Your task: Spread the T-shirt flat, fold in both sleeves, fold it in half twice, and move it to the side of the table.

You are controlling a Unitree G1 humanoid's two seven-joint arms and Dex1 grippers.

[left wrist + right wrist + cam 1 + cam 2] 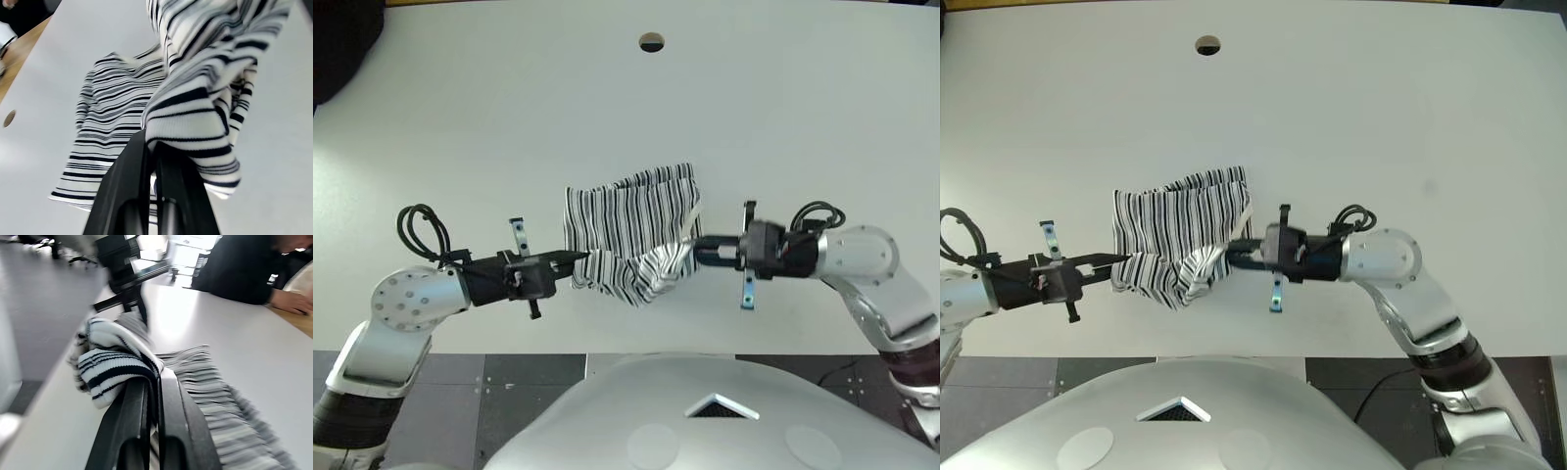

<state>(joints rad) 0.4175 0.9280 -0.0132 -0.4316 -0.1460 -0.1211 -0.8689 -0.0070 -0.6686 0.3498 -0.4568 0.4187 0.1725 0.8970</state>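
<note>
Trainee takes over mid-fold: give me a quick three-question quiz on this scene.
1. True or false: the striped T-shirt lies spread flat on the table.
2. Left gripper and right gripper: which is shut on the T-shirt? A) left only B) right only C) both
3. Fill in: seen from the robot, the table's round hole lies ___ the T-shirt.
Key: 1 false, it is bunched; 2 C; 3 beyond.

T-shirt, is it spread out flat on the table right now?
No, the T-shirt is bunched, its near edge pinched by the left gripper and the right gripper.
</note>
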